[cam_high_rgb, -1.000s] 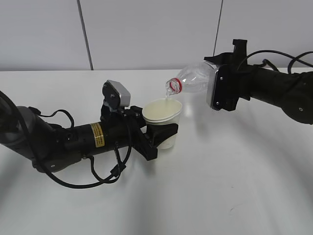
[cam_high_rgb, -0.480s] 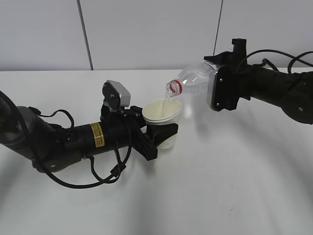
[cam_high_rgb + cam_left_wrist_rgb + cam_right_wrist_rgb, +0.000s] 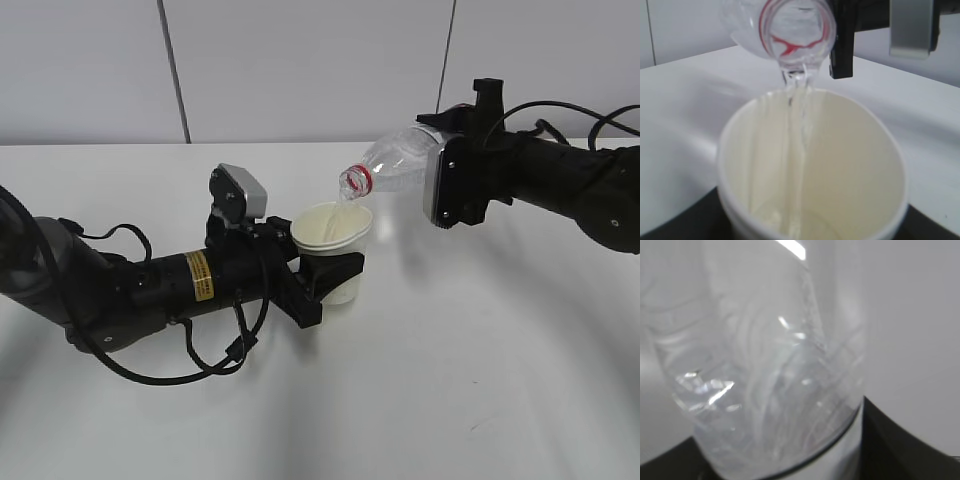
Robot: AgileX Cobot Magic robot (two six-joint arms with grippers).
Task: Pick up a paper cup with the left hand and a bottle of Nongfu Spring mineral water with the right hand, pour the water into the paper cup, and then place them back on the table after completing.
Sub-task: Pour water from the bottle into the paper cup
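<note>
Pouring water into a cup, above a white table point(image 3: 450, 380).

My right claw point(image 3: 432, 172) clamps the tipped bottle point(image 3: 395, 165) so water point(image 3: 796, 150) streams down; my left claw point(image 3: 335, 270) grips the paper cup point(image 3: 333, 240) upright beneath.

We saw exterior view evenly, brightly lit; table point(image 3: 480, 400) near blown-out white. Shadows soft, faint, spread under both arms, suggesting diffuse light from above. Left wrist view soft overall: bottle point(image 3: 790, 30) mouth and paper cup point(image 3: 812, 170) rim blurred, pale glare on table behind. Right wrist view badly out of focus; we noted bright specular streaks on clear plastic, dark corners at bottom.
</note>
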